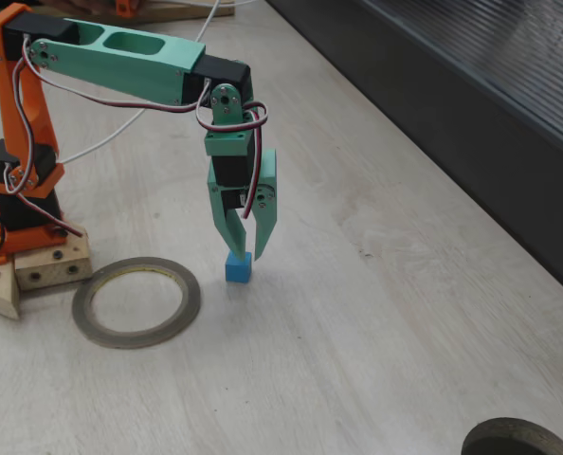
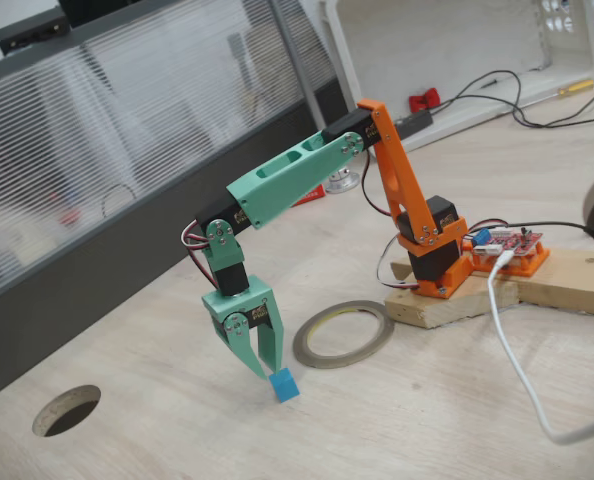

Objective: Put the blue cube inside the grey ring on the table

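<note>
I see the blue cube (image 1: 239, 266) (image 2: 285, 384) sitting on the table (image 1: 376, 313) (image 2: 177, 440), outside the grey ring (image 1: 136, 301) (image 2: 343, 333) and just beside it, with a strip of bare wood between the two. In one fixed view the cube lies to the right of the ring; in the other it lies below and left of it. The ring lies flat and nothing is inside it but tabletop.

My gripper (image 1: 246, 248) (image 2: 265, 370) points straight down right over the cube, its green fingertips at the cube's top edge. The jaws stand only slightly apart, and they do not have hold of the cube. The green forearm (image 1: 120, 62) (image 2: 282, 180) reaches out roughly level from the orange shoulder (image 1: 26, 114) (image 2: 397, 170), then the wrist bends sharply downward. Red, white and black servo wires loop around the wrist joint.

The orange base (image 1: 21, 232) (image 2: 442, 270) is fixed to pale wooden blocks (image 1: 45, 265) (image 2: 457, 305) next to the ring. A white cable (image 2: 517, 370) trails across the table. The surface is pale whitewashed wood grain, bordered by a dark ribbed wall (image 1: 471, 95) (image 2: 87, 180). A round dark hollow (image 1: 518, 438) (image 2: 67, 410) sits in the table well away from the cube.
</note>
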You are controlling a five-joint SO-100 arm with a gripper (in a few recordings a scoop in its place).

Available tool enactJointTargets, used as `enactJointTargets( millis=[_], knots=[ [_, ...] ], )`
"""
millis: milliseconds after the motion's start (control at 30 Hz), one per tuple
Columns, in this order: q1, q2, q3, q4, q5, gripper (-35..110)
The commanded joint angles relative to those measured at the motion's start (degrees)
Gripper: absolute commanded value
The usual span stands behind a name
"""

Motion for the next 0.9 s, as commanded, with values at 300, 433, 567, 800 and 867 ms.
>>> enactJointTargets(
  millis=[300, 433, 567, 800, 867],
  knots=[
    [0.79, 0.79, -0.79, 12.04, 0.44, 10],
    [0.79, 0.79, -1.23, 12.04, 0.44, 10],
    [0.79, 0.79, -1.23, 12.04, 0.44, 11],
    [0.79, 0.79, -1.14, 12.66, 0.35, 19],
    [0.79, 0.79, -0.88, 12.74, 0.35, 26]
  ],
)
